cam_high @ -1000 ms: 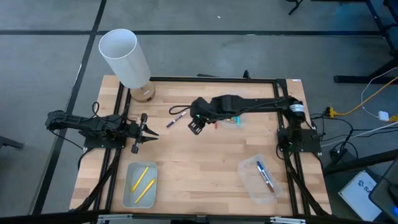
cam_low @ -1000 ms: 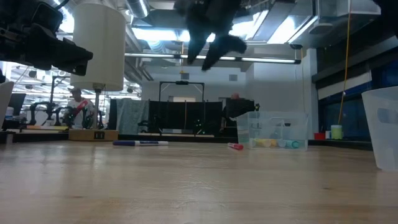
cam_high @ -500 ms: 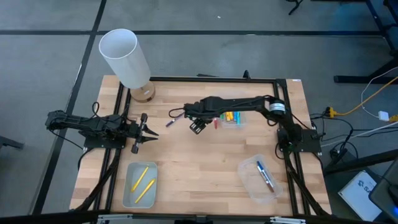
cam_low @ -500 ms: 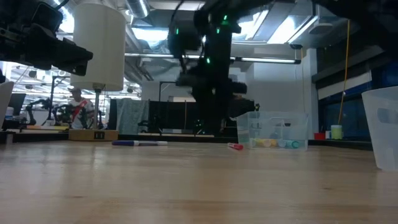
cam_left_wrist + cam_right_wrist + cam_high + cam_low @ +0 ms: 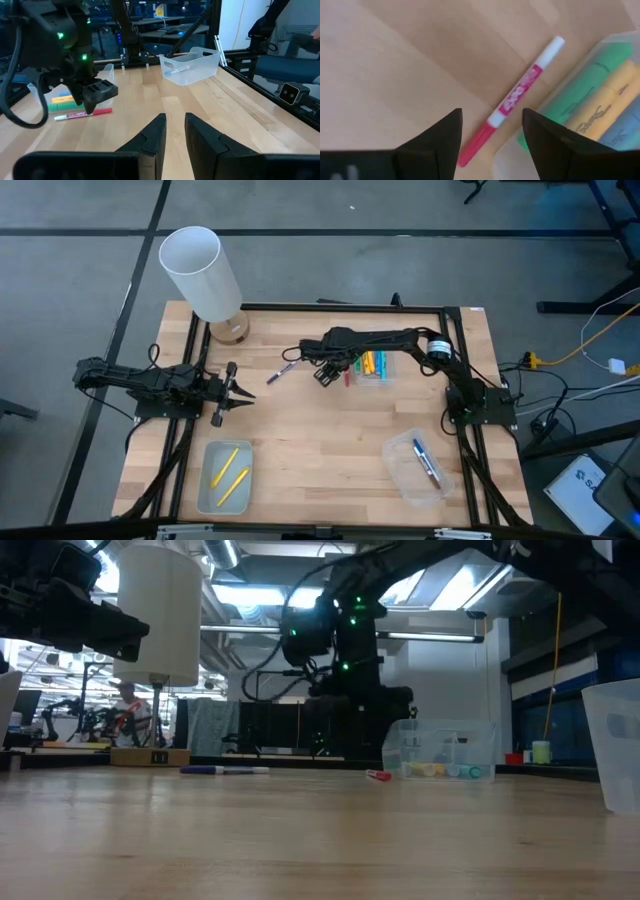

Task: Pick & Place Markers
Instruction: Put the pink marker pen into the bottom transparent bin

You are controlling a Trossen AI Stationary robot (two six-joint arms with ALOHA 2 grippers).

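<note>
- Right fingers (image 5: 490,145) spread apart, nothing held, hanging over the red/pink marker (image 5: 512,99) that lies flat on the bench (image 5: 320,440).
- Left fingers (image 5: 174,137) close together with a narrow gap, nothing between them; left arm parked at the left bench edge, pointing toward centre (image 5: 228,393).
- Right gripper (image 5: 327,372) sits mid-bench, far half, just beside the clear tray (image 5: 385,380).
- That tray holds green (image 5: 580,85), yellow-orange (image 5: 600,107) and blue markers lying side by side.
- Red/pink marker touches or nearly touches that tray's wall; can't tell which. White end points away from the fingers.
- Purple marker (image 5: 282,370) lies loose on the bench, left of the right gripper, apart from it.
- Near-left tray (image 5: 205,495) holds two yellow markers (image 5: 229,472).
- Near-right tray (image 5: 400,475) holds one blue marker (image 5: 426,462).
- White cylinder (image 5: 200,272) on a wooden base stands at the far-left corner.
- Low view: red/pink marker (image 5: 378,775) in front of the tray; purple marker (image 5: 225,770) off to its left.
</note>
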